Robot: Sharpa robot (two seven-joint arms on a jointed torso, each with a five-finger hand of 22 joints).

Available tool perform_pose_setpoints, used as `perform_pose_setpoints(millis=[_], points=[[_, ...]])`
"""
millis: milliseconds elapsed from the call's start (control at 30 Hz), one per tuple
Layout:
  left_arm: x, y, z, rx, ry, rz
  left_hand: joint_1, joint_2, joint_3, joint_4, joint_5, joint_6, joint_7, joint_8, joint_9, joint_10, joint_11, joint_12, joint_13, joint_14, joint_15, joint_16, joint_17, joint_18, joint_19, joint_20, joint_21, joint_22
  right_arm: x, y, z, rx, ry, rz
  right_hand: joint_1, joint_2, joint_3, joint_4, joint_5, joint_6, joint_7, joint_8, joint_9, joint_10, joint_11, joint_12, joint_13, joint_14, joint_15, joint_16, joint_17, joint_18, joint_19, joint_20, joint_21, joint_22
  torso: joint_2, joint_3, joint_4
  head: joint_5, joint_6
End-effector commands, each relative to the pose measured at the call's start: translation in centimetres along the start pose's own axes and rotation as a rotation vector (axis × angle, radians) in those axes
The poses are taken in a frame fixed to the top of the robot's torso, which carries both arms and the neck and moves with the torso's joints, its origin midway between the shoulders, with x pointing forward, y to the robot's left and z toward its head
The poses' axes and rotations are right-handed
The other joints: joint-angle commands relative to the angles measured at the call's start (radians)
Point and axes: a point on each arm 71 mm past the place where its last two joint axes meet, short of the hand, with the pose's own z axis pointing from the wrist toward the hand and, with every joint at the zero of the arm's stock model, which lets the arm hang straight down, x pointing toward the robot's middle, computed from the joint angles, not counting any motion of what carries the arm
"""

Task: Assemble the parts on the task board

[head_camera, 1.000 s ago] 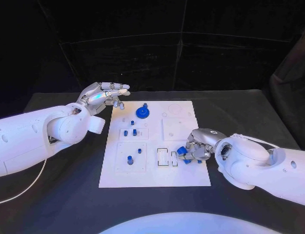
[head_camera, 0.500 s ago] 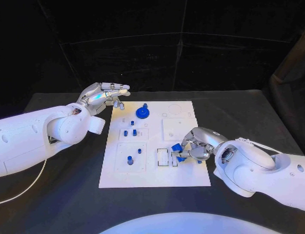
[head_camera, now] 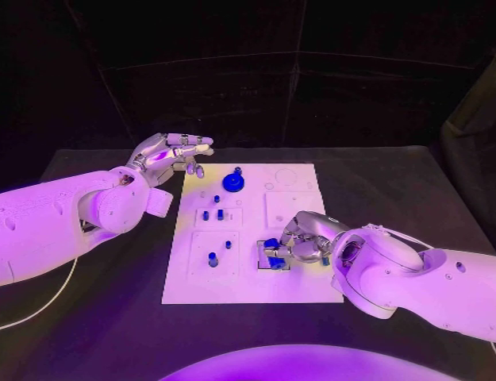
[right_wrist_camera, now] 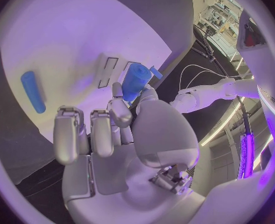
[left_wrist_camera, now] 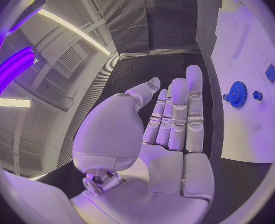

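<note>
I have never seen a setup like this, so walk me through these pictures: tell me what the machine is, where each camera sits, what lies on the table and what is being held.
This is a robot with two white arms, each ending in a silver many-fingered hand. One picture comes from a camera on its head, looking down at a black table; the two round ones come from cameras at its wrists. On the table lies a white task board with small blue parts, among them a blue gear. The right hand holds a blue part over the board's rectangular slots. The left hand holds nothing and hovers beside the board's far corner.
</note>
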Motion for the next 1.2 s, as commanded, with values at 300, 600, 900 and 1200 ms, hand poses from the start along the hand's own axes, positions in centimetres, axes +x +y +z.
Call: perform_pose_setpoints(millis=[300, 600, 900, 1200], points=[[0.25, -0.13, 0.07, 0.002, 0.016, -0.009, 0.005, 0.002, -0.006, 0.002, -0.003, -0.004, 0.004, 0.006, -0.001, -0.005, -0.001, 0.004, -0.002, -0.007, -0.002, -0.003, -0.001, 0.013, -0.003, 0.002, -0.005, -0.001, 0.21, 0.09, 0.71, 0.027, 0.005, -0.037, -0.085, -0.023, -0.068, 0.0, -0.215, 0.008, 0.002, -0.01, 0.017, -0.006, -0.003, -0.044, -0.02, 0.056, -0.006, -0.006, 0.006, -0.006, -0.002, -0.008, -0.001, 0.113, 0.0, 0.0006, -0.0018, 0.005, -0.001], [0.24, -0.13, 0.07, 0.001, 0.017, -0.009, 0.005, 0.002, -0.006, 0.002, -0.003, -0.004, 0.004, 0.006, -0.001, -0.005, -0.001, 0.004, -0.002, -0.007, -0.002, -0.003, -0.001, 0.013, -0.003, 0.002, -0.005, -0.001, -0.1, 0.19, 0.83, 0.012, -0.043, -0.069, -0.243, -0.216, 0.023, 0.007, -0.332, -0.017, 0.013, -0.033, 0.034, -0.06, 0.007, -0.194, -0.124, 0.05, 0.002, -0.025, -0.016, 0.001, -0.024, 0.0, -0.022, 0.084, 0.0, 0.002, -0.0026, 0.003, 0.0], [0.23, -0.11, 0.1, 0.0, 0.018, -0.009, 0.006, 0.002, -0.008, 0.001, -0.003, -0.006, 0.005, 0.007, -0.001, -0.008, 0.0, 0.006, -0.002, -0.009, -0.001, -0.002, -0.003, 0.013, -0.004, 0.002, -0.007, -0.003, 0.13, 0.72, 0.51, -0.02, -0.015, -0.092, -0.032, -0.161, 0.084, -0.027, -0.32, -0.015, 0.013, -0.036, 0.047, -0.051, 0.008, -0.202, -0.124, 0.053, 0.004, -0.021, -0.003, 0.0, -0.018, 0.002, -0.02, 0.091, 0.001, 0.0023, -0.0031, 0.0, -0.003], [0.19, -0.08, 0.12, -0.002, 0.017, -0.009, 0.006, 0.002, -0.008, 0.001, -0.003, -0.006, 0.005, 0.007, -0.001, -0.008, 0.0, 0.006, -0.002, -0.009, -0.001, -0.002, -0.003, 0.013, -0.004, 0.002, -0.007, -0.003, -0.06, 0.61, 0.35, -0.028, -0.029, -0.13, 0.114, -0.118, 0.099, -0.104, -0.289, -0.011, 0.012, -0.036, 0.06, -0.042, 0.005, -0.194, -0.112, 0.055, 0.002, -0.021, 0.002, -0.002, -0.014, 0.0, -0.018, 0.096, 0.001, 0.0024, -0.0026, -0.002, -0.004]])
